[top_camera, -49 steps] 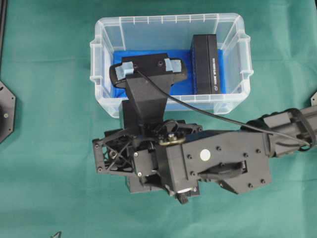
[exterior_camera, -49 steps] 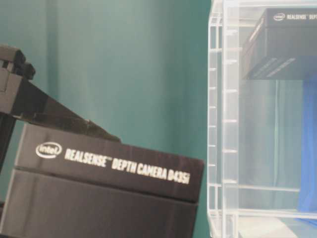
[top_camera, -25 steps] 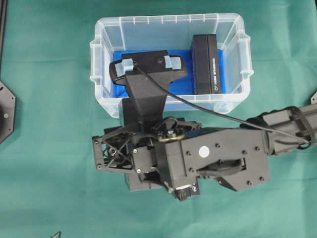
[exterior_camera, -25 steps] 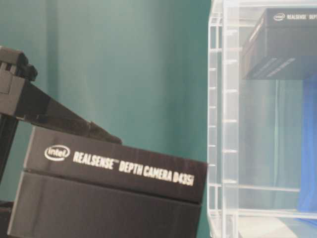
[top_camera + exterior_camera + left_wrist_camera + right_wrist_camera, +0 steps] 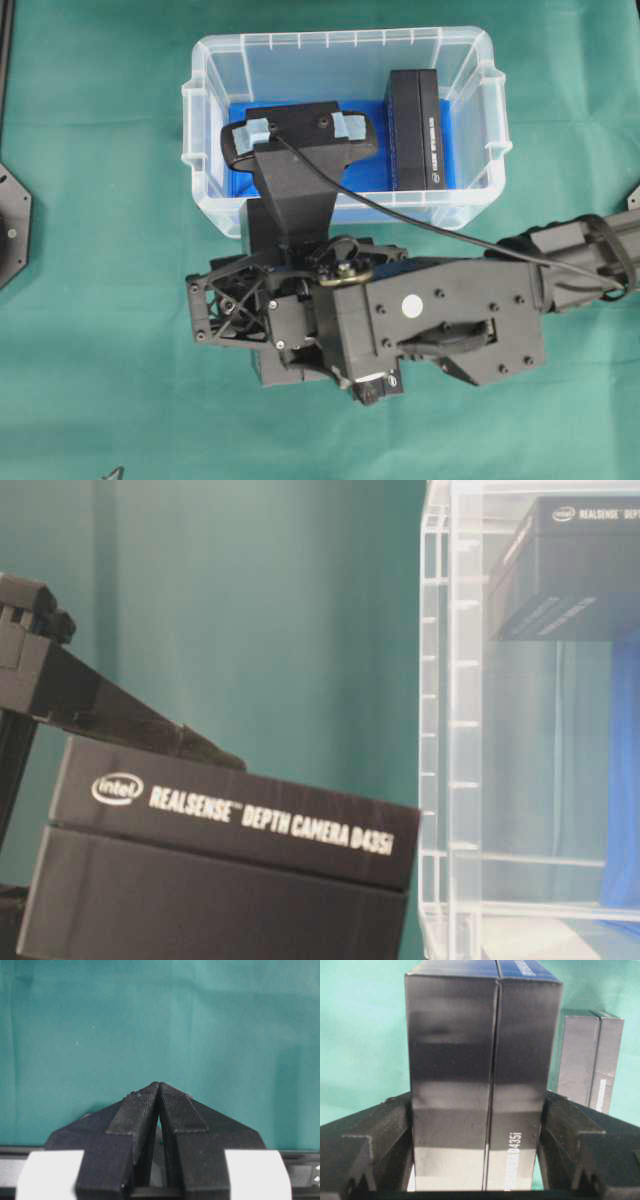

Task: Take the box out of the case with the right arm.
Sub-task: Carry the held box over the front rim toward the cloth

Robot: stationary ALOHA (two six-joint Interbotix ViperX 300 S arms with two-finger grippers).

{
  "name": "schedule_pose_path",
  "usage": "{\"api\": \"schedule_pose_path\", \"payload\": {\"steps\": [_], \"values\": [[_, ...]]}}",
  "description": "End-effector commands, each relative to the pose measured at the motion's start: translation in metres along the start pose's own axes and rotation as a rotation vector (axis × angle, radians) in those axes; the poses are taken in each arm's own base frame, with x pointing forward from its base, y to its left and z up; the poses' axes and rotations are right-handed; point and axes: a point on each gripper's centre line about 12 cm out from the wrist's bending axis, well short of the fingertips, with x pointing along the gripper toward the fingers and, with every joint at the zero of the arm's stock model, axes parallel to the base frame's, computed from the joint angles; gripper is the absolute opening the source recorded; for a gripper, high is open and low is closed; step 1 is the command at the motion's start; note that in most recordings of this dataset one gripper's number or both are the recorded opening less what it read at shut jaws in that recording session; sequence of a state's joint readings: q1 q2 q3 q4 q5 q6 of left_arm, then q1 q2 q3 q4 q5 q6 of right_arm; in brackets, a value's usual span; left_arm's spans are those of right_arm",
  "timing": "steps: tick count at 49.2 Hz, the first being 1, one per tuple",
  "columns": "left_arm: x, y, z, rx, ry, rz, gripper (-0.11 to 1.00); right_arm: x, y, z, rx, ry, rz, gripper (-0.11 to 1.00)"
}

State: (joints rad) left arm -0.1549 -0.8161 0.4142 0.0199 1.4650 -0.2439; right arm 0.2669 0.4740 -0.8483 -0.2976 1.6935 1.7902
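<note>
my right gripper (image 5: 475, 1160) pinches the box (image 5: 480, 1075) just outside the case (image 5: 215, 215), front wall; left gripper (image 5: 159, 1105) pressed together.

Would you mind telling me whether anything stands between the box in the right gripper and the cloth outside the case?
Nothing visible does. The box, held between the right gripper fingers, is already outside the case, beside its near wall, with green cloth around it. A second box lies inside the case, off to one side.
</note>
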Motion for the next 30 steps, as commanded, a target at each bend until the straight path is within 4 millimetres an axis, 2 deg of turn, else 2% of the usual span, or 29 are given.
{"api": "schedule_pose_path", "payload": {"steps": [1, 24, 30], "values": [[-0.002, -0.001, 0.003, 0.003, -0.011, -0.001, 0.0, -0.032, -0.003, 0.01, 0.023, 0.016, 0.063, 0.68], [0.003, 0.0, 0.001, 0.003, 0.0, 0.001, 0.0, 0.029, -0.001, -0.024, 0.011, 0.058, -0.066, 0.68], [0.003, 0.0, 0.001, 0.002, 0.0, 0.001, 0.0, 0.053, -0.003, -0.034, 0.006, 0.075, -0.091, 0.68]]}}
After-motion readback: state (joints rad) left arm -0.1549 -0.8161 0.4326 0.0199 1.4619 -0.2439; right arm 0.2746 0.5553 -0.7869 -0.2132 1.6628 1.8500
